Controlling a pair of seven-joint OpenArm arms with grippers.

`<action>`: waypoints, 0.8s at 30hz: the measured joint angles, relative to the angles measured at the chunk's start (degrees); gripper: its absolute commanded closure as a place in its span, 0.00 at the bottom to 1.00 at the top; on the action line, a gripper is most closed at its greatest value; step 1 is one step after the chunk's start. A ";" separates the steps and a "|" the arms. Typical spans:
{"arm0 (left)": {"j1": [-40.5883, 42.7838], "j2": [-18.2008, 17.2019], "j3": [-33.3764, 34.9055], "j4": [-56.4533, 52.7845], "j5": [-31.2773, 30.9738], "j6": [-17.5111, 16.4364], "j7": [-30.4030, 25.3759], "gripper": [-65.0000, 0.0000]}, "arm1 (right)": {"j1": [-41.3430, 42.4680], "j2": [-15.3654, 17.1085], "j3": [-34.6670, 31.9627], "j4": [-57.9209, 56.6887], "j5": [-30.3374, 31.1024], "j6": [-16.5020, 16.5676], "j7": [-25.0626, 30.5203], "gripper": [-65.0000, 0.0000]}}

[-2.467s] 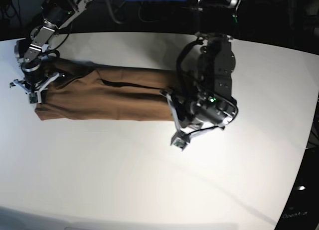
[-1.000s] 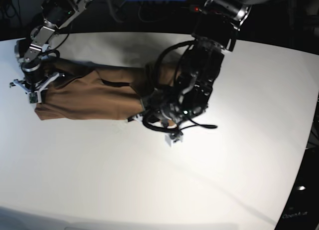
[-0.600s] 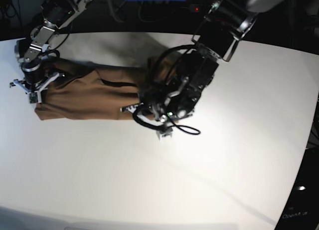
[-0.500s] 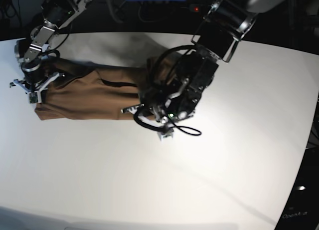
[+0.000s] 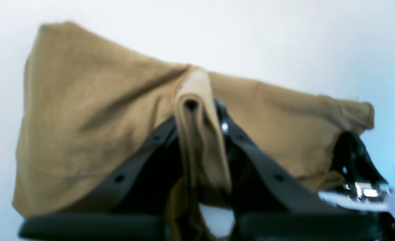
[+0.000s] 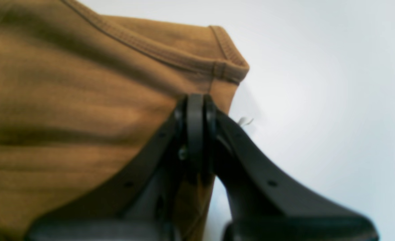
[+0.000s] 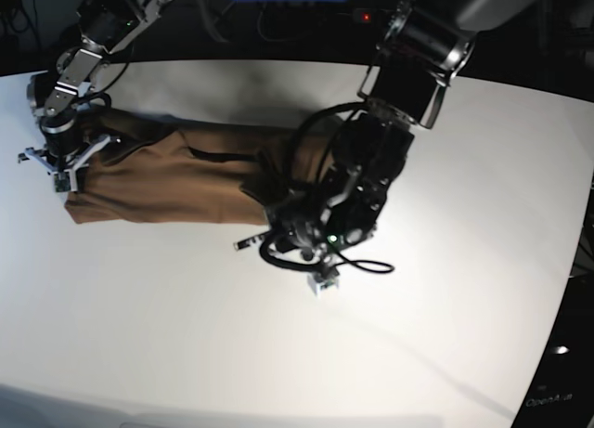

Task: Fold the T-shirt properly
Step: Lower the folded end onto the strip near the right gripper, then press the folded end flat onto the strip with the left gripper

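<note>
Count: one T-shirt [image 7: 176, 177], two claws, one white counter [image 7: 445, 289].
T-shirt place: a long tan-brown band on the counter's far left part, running from near the left edge toward the middle.
Left claw [image 5: 200, 110]: clamped tight on a rolled fold of the T-shirt [image 5: 93, 110]; the cloth stands up between its fingers [image 5: 251, 157] and drapes away to both sides. In the base view this claw [image 7: 278, 226] sits at the band's inner end, near the counter's middle.
Right claw [image 6: 195, 113]: pressed together on the T-shirt [image 6: 66, 110] just below the stitched hem corner, with bare counter [image 6: 318, 100] to one side. In the base view it [image 7: 63, 168] grips the band's end by the counter's left edge.
Change: some seconds back the band reached further toward the middle, and the left claw stood at that end. Now that arm has swung toward the left edge, carrying the end with it, so the band is shorter and bunched under the arm. The right claw has not shifted.
</note>
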 measured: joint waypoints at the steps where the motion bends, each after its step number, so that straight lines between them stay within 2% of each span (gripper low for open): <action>1: 0.04 0.22 0.11 -0.63 0.04 0.02 -0.55 0.97 | 0.00 0.00 0.00 0.00 0.00 -0.02 -0.02 1.00; 24: -1.33 0.79 0.17 -3.04 0.00 0.04 -1.29 0.96 | -0.48 0.02 -0.04 0.09 0.24 -0.04 0.39 1.00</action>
